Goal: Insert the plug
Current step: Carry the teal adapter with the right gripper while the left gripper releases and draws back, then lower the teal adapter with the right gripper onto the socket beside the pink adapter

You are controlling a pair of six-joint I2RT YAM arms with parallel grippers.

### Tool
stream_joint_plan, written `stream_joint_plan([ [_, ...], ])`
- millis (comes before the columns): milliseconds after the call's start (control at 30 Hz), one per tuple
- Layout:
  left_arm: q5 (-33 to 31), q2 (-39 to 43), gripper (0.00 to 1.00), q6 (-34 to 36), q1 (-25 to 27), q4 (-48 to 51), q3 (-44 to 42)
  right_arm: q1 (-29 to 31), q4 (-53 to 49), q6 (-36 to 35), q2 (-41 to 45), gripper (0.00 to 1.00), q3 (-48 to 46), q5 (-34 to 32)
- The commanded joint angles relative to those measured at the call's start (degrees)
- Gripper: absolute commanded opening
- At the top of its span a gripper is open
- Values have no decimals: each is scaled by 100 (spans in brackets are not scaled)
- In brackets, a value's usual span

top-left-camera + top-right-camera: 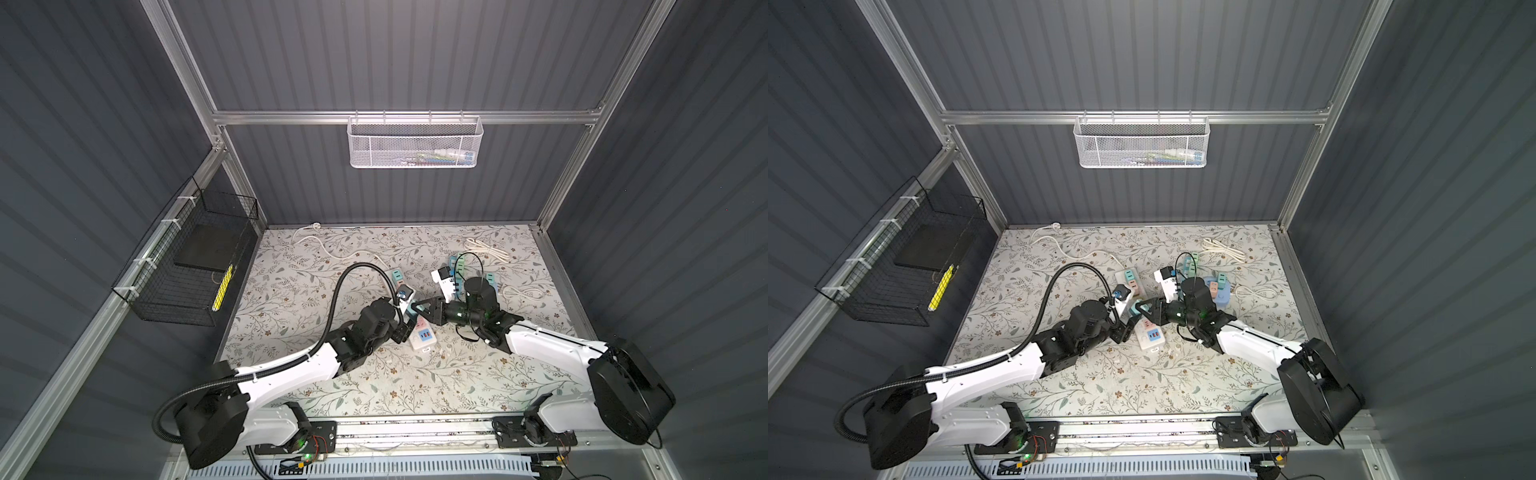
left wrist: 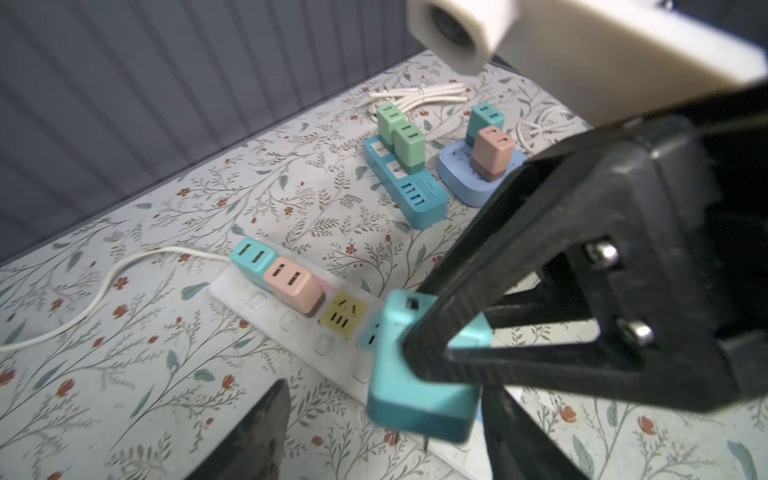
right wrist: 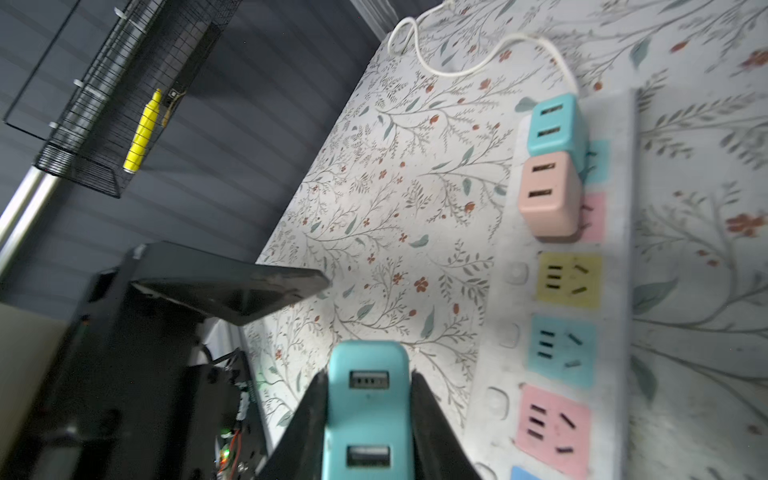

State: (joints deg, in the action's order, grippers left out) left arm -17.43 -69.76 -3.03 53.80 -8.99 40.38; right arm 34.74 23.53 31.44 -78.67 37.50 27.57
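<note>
Although both arms crowd the middle of the floral mat point(image 1: 291, 299), the white power strip point(image 1: 422, 337) can be made out beneath them, and everything is placed from it. Far to the strip's left, a black wire basket point(image 1: 187, 270) is hung on the wall, and a yellow marker point(image 1: 222, 286) is seen inside it.

Just left of the strip, the left gripper point(image 1: 405, 322) is seen with its jaws apart. In the left wrist view both its fingers point(image 2: 266, 428) are seen at the bottom edge, one on each side of the plug.

At the strip's corded end a teal adapter point(image 2: 251, 257) and a pink adapter point(image 2: 293, 286) are seated, with a yellow socket point(image 2: 343, 318) left bare beside them.

The teal plug point(image 2: 415, 395) is held above the middle of the strip, and the teal socket there is partly covered by it. Its prongs can just be made out, and it does not touch the strip. It is clamped from the right by the right gripper point(image 3: 369, 376), whose fingers are pressed against both its sides.

Right of the strip, a darker blue strip point(image 2: 409, 195) carrying two green adapters point(image 2: 409, 145) and a pale blue block point(image 2: 469, 187) are shown in the left wrist view. In both top views they are partly hidden by the right arm.
</note>
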Motion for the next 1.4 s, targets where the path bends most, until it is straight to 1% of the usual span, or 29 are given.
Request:
stream_joint_plan([
  [0,-947,763,73,-916,-22,298,-210,142,-56,-437,-31,24,-40,-1010],
  [33,-1266,951,75,-1160,-23,339,-337,187,-23,-473,-52,24,-44,-1239],
  [100,-2251,1296,84,-2024,-28,621,-629,400,-29,-761,-107,24,-8,-1806],
  [200,-3140,1676,90,-3048,-32,1055,-1005,570,23,-1089,-353,23,95,-2528],
  [267,-3437,1816,91,-3643,-28,1293,-1205,595,177,-1195,-561,23,129,-2875],
  [333,-3580,1867,93,-4181,-28,1595,-1321,612,239,-1281,-774,23,231,-3131],
  [400,-3560,1861,94,-4413,-28,1767,-1400,599,257,-1388,-1075,23,419,-3232],
  [500,-3550,1867,96,-4396,-31,1923,-1388,604,227,-1457,-1423,23,696,-3226],
  [700,-3405,1897,97,-3809,-43,1834,-1297,605,129,-1526,-1733,23,1038,-3292],
  [800,-3372,1869,98,-3706,-45,1806,-1254,607,44,-1527,-1886,23,1179,-3279],
  [1033,-3259,1838,98,-3681,-38,1754,-1317,613,42,-1509,-2207,22,1329,-3228],
  [1167,-3137,1852,97,-3793,-44,1723,-1374,631,55,-1483,-2280,22,1330,-3237],
  [1367,-3144,1785,97,-3829,-43,1721,-1368,766,79,-1547,-2391,23,1288,-3398],
])
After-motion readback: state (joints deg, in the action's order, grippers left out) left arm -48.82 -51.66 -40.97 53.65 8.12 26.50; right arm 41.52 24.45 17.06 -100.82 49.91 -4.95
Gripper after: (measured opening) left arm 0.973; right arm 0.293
